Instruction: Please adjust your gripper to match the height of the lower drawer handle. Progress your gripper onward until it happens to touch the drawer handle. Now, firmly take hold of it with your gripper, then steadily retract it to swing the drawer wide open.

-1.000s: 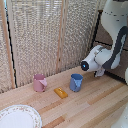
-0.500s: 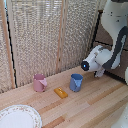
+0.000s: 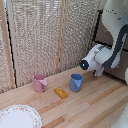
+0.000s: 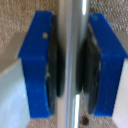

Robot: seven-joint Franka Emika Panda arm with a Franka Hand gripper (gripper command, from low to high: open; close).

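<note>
In the wrist view the silver bar of the lower drawer handle runs straight between the two blue fingers, and their dark pads press on it from both sides. My gripper is shut on the bar. In the exterior view the gripper tips the white arm and meets the dark brown drawer front at that view's right edge. The handle itself is hidden there behind the wrist.
A second brown drawer front sits above. On the wooden table stand a pink cup, a blue cup, a small orange block and a patterned plate. A woven screen stands behind.
</note>
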